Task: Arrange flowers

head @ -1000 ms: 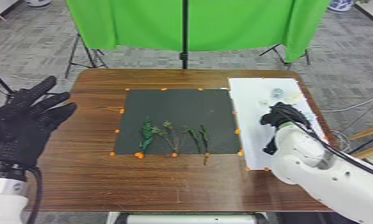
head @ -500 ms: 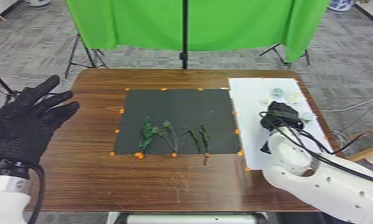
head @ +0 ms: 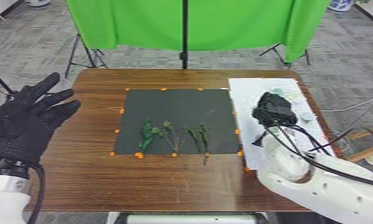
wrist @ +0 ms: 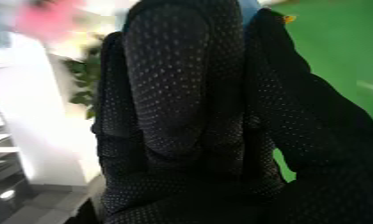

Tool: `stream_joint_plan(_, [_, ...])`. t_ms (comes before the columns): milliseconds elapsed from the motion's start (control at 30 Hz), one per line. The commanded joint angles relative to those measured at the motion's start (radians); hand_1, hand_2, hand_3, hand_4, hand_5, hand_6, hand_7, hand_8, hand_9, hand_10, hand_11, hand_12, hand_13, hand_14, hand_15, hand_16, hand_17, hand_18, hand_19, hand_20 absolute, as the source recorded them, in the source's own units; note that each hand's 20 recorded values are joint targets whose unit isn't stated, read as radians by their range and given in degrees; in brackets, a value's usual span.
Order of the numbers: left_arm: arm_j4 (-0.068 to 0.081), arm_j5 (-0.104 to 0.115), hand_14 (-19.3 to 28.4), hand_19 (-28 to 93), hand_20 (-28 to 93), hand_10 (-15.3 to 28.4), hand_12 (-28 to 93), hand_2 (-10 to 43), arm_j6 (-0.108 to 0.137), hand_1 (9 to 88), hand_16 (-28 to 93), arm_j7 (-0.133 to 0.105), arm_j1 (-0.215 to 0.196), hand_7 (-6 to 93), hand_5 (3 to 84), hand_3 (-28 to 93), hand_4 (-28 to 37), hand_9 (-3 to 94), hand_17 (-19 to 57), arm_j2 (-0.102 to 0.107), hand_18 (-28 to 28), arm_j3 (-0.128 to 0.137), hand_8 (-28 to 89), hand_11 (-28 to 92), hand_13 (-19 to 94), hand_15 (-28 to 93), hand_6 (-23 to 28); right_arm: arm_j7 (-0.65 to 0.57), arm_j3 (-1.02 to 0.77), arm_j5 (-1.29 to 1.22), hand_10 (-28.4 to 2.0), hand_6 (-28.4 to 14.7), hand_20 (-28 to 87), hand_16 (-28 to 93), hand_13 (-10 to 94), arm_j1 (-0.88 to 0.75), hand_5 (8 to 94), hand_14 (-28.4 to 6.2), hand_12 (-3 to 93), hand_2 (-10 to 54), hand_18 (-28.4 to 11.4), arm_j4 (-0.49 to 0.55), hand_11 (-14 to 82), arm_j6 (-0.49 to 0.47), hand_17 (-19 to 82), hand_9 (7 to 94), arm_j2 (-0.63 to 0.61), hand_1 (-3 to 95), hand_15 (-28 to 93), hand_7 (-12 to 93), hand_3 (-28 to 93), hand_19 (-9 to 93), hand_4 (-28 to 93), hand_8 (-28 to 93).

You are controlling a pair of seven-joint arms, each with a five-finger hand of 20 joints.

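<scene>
While over the white sheet [head: 252, 85] — right robot hand [head: 273, 111].

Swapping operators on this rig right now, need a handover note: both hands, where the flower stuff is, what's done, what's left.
Left hand: at the table's left side, holding nothing.
Right hand: over the white sheet on the right; can't tell if it holds anything.
Green stems: side by side on the dark mat, the rightmost poking past its near edge.
Pale pieces, likely blooms: on the white sheet, around the right hand.
Done: stems laid out in a row.
Left: probably bringing the pale pieces over to the stems.
</scene>
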State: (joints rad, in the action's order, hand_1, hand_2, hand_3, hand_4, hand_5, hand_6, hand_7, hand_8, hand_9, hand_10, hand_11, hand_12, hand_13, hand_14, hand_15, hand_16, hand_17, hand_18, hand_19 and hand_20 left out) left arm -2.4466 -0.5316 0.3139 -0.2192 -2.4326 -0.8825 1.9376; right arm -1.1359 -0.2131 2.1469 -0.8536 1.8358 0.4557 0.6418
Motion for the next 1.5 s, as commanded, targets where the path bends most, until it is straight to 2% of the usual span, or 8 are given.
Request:
stream_joint_plan(33, [-0.005, -0.015, 28.4, 60, 16, 19.9, 11, 8.7, -0.001, 18.7, -13, 0.0, 0.01, 12.9, 31.3, 75, -28.3, 29.9, -8.2, 0.01, 25.6, 0.003, -9, 28, 24, 61, 7.7, 0.137, 0.055, -0.036, -6.0, 1.2, -12, 20, 90, 0.162, 85.2, -2.9, 28.5, -9.5, -16.9, 0.033, 18.0, 0.004, 45, 93.7, 0.182, 53.3, 50, 21, 73, 93, -28, 7])
stream_joint_plan(267, [-0.004, -0.015, 27.5, 60, 17, 19.0, 11, 8.1, 0.009, 17.7, -13, -0.01, 0.033, 13.4, 29.8, 75, -28.3, 28.3, -7.9, 0.031, 25.6, 0.014, -9, 28, 23, 61, 7.0, 0.22, 0.169, -0.094, -5.7, 1.6, -11, 20, 90, 0.278, 85.1, -2.5, 28.2, -9.5, -17.0, -0.025, 19.3, -0.003, 45, 93.7, 0.362, 52.1, 51, 22, 74, 93, -28, 7])
stream_joint_plan(533, [-0.003, -0.006, 25.5, 62, 20, 18.9, 10, 8.0, 0.001, 17.4, -13, -0.077, 0.061, 13.6, 30.1, 75, -28.3, 28.0, -6.5, 0.085, 24.7, 0.021, -9, 28, 23, 62, 7.2, 0.274, 0.29, -0.18, -5.6, 2.1, -9, 21, 89, 0.379, 84.9, -2.6, 28.2, -9.5, -16.6, -0.117, 21.5, -0.005, 44, 93.7, 0.531, 51.1, 52, 22, 73, 93, -28, 7])
stream_joint_plan(633, [-0.002, -0.002, 24.6, 62, 21, 19.3, 10, 7.8, 0.007, 17.2, -14, -0.084, 0.075, 13.4, 30.5, 76, -28.3, 28.0, -5.7, 0.093, 24.3, 0.025, -10, 29, 22, 63, 7.4, 0.312, 0.314, -0.227, -5.9, 2.4, -8, 21, 89, 0.393, 84.8, -2.7, 27.4, -9.5, -16.6, -0.148, 23.3, -0.016, 43, 93.7, 0.578, 51.0, 53, 22, 72, 93, -28, 6])
stream_joint_plan(800, [0.021, 0.01, 25.0, 62, 22, 20.8, 8, 7.6, -0.002, 17.2, -16, -0.113, 0.135, 12.4, 31.3, 76, -28.3, 27.9, -5.2, 0.144, 23.2, 0.002, -9, 30, 20, 65, 8.0, 0.271, 0.443, -0.253, -6.2, 2.5, -7, 21, 89, 0.509, 84.8, -2.7, 26.0, -9.5, -16.6, -0.167, 25.5, 0.023, 42, 93.5, 0.641, 51.0, 54, 22, 71, 93, -28, 6])
stream_joint_plan(967, [0.037, 0.008, 26.4, 62, 23, 22.8, 7, 7.3, -0.007, 17.1, -18, -0.093, 0.211, 11.8, 32.1, 77, -28.3, 28.8, -5.4, 0.174, 22.3, -0.039, -9, 30, 18, 67, 8.3, 0.24, 0.496, -0.276, -6.6, 2.7, -6, 20, 88, 0.553, 84.6, -2.6, 24.1, -9.5, -16.5, -0.19, 29.3, 0.033, 42, 93.1, 0.686, 51.0, 56, 23, 70, 93, -28, 5])
stream_joint_plan(1000, [0.038, 0.024, 26.9, 61, 23, 23.4, 7, 7.3, 0.0, 17.1, -19, -0.151, 0.198, 11.7, 32.2, 77, -28.3, 29.1, -5.6, 0.208, 22.0, -0.039, -9, 29, 17, 67, 8.3, 0.208, 0.566, -0.3, -6.7, 2.7, -6, 20, 88, 0.623, 84.5, -2.6, 23.6, -9.5, -16.4, -0.198, 30.0, 0.076, 42, 93.0, 0.717, 51.0, 57, 23, 70, 93, -28, 5])
stream_joint_plan(1500, [0.051, 0.029, 28.4, 65, 26, 22.5, 12, 8.9, -0.017, 18.3, -17, -0.192, 0.23, 11.3, 32.0, 74, -28.3, 31.8, -3.4, 0.23, 25.9, -0.075, -8, 28, 27, 67, 8.5, 0.165, 0.644, -0.334, -7.7, 3.0, -5, 20, 89, 0.663, 83.9, -2.6, 20.0, -9.5, -17.1, -0.231, 34.2, 0.045, 40, 93.3, 0.765, 50.8, 58, 22, 70, 93, -28, 3])
